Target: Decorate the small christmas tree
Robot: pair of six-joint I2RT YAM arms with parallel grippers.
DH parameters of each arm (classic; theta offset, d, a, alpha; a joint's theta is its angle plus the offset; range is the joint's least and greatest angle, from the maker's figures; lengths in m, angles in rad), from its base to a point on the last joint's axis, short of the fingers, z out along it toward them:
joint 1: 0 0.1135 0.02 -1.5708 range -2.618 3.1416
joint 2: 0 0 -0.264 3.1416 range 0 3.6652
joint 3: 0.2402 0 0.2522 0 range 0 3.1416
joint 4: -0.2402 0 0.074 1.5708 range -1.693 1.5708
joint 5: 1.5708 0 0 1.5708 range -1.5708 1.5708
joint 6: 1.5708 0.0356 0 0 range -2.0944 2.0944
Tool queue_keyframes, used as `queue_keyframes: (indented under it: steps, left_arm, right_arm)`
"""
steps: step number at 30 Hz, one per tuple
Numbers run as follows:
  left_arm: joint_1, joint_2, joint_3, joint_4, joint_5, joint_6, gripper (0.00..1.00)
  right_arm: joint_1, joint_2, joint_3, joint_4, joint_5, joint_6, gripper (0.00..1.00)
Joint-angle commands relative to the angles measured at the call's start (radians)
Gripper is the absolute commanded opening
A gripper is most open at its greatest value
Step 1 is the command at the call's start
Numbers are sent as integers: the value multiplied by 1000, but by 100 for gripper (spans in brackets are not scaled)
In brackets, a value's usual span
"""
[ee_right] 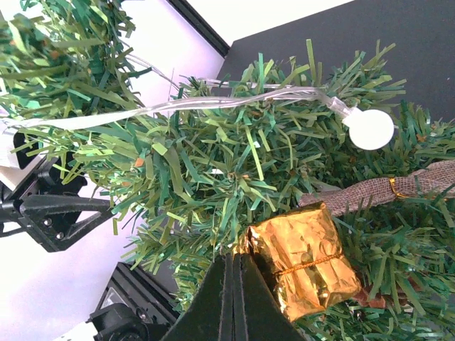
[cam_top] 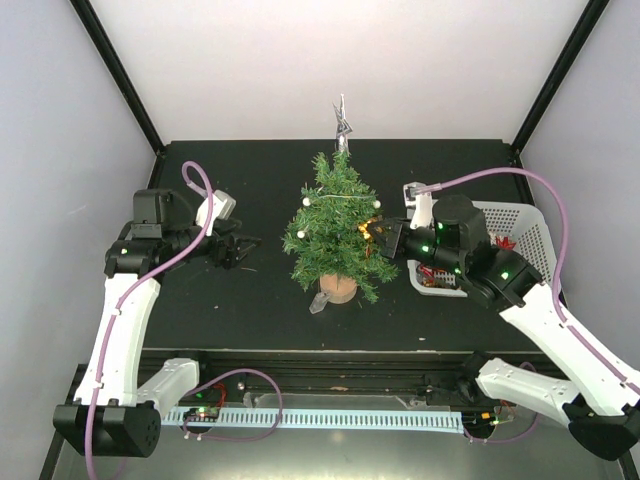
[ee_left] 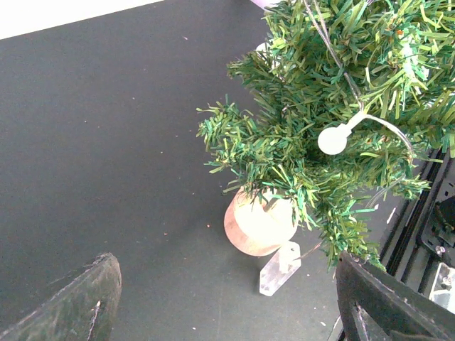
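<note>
Left gripper [cam_top: 240, 250]: wide open, empty.
Right gripper [ee_right: 233, 259]: closed tight, with the gold parcel [ee_right: 306, 259] just beside its tips.
Small christmas tree [cam_top: 335, 225]: upright mid-table [cam_top: 230, 310], between both grippers.
Risk: a snagged branch on withdrawal could tip the tree or drop the parcel.

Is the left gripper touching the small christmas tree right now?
Apart. The top external view shows bare black table between the open left gripper and the small christmas tree.
</note>
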Motion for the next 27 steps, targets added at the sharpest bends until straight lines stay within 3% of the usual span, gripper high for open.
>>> queue_keyframes:
  steps: [1, 13, 21, 27]
  left_arm:
    - [-6, -16, -2, 20, -7, -6, 83]
    - [-5, -29, -20, 31, -11, -6, 84]
    - [-5, -31, -23, 36, -10, -6, 84]
    - [-6, -29, -24, 40, -10, -6, 84]
  right_arm:
    - [10, -2, -28, 53, -18, 5, 1]
    - [9, 30, -89, 128, -26, 10, 1]
    - [10, 13, -60, 92, 0, -4, 1]
    - [10, 8, -36, 63, 4, -19, 14]
